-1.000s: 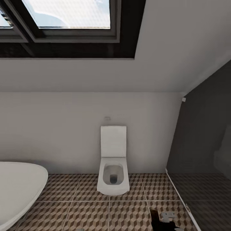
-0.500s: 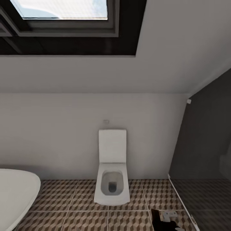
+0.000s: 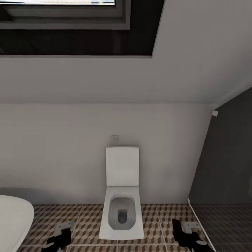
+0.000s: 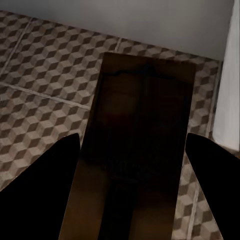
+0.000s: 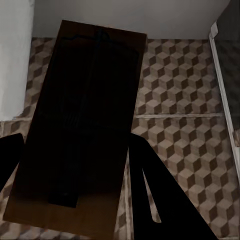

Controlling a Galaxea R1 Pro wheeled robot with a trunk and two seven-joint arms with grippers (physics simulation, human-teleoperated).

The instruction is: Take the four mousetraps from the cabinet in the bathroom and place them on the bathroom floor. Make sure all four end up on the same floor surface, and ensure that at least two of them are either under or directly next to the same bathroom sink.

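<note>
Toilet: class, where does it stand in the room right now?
In the head view the toilet stands low at centre against the back wall, on the cube-patterned floor, between the white bathtub on the left and the dark shower screen on the right.

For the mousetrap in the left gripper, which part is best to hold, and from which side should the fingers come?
Hold the mousetrap by its two long wooden edges, approaching square to its broad flat face, as the left gripper seems to. The board is flat and narrow, and its dark metal parts run down the middle, so the edges are the safer place.

Toilet (image 3: 121,199) against wall (image 3: 63,147), bathtub (image 3: 12,220) left, shower (image 3: 227,182) right
</note>
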